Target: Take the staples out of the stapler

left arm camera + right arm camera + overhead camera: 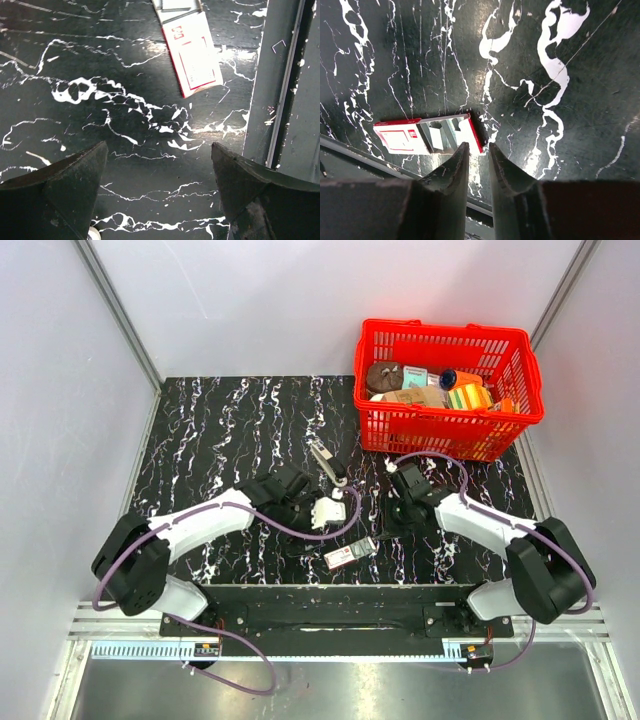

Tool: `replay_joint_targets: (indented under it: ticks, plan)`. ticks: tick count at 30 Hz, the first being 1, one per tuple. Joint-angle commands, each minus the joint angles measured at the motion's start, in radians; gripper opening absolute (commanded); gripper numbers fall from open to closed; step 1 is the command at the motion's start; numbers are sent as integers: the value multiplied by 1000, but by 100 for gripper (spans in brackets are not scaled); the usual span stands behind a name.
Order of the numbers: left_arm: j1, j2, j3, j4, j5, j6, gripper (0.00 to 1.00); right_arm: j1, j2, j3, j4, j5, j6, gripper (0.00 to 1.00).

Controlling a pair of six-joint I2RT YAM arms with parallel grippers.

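While your left pincer [159,147] is hanging wide open and empty over the black, white-veined bench [220,430], your right pincer [478,147] is showing only a narrow gap and gripping nothing. The stapler [326,461] is lying mid-bench between your two arms, clear of both pincers and just left of the red basket [440,430]. A pink-and-white box [350,553] is lying closer to the near edge. Pale grey walls [250,300] are enclosing the bench.
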Motion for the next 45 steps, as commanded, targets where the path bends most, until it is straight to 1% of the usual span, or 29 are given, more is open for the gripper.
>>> replay_joint_targets:
  ticks: [1, 9, 18, 25, 34, 40, 45]
  plan:
    - [-60, 10, -11, 60, -94, 57, 89, -38, 6, -62, 162, -125, 73, 27]
    - [-124, 79, -11, 114, -164, 43, 89, -69, 11, -127, 240, -158, 97, 27]
    - [-179, 139, 21, 122, -195, 55, 90, -78, 45, -164, 309, -184, 120, 26]
    - [-188, 181, 44, 129, -193, 46, 90, -77, 37, -190, 325, -190, 131, 25]
    - [-196, 227, 76, 142, -203, 29, 89, -77, 46, -230, 411, -253, 180, 24]
    - [-201, 256, 95, 142, -201, 22, 89, -46, 26, -245, 431, -251, 212, 24]
    - [-204, 264, 104, 142, -202, 22, 89, 17, 49, -240, 452, -227, 249, 24]
